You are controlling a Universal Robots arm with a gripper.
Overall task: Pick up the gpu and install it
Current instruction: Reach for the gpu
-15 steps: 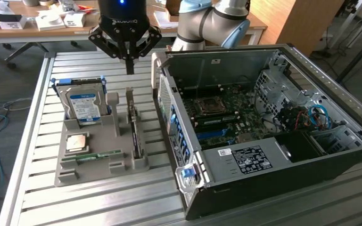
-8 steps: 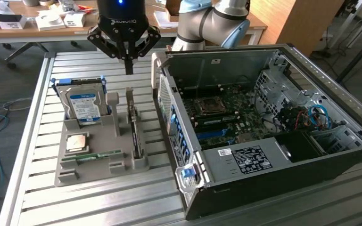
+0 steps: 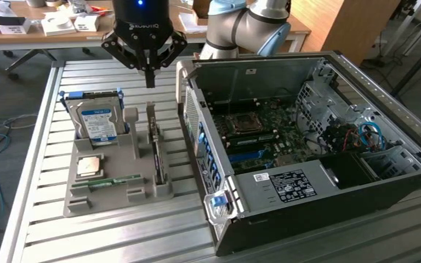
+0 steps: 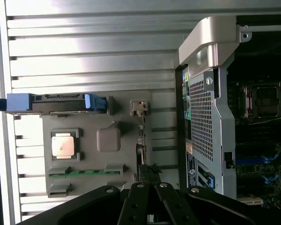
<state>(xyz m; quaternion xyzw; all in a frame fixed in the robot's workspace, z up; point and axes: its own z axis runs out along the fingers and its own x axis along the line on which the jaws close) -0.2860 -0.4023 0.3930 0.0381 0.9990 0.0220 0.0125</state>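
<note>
The fingers (image 3: 149,76) are shut together, empty, and hang above the grey tray (image 3: 86,203) on the table (image 3: 123,235). The gpu (image 3: 156,156) stands on edge in the tray's slot, on the side nearest the open computer case (image 3: 342,208).

The exterior view shows a gap between fingers and card. The wrist view gives the card's (image 4: 143,159) thin edge running in line with the fingers (image 4: 147,199).
</note>
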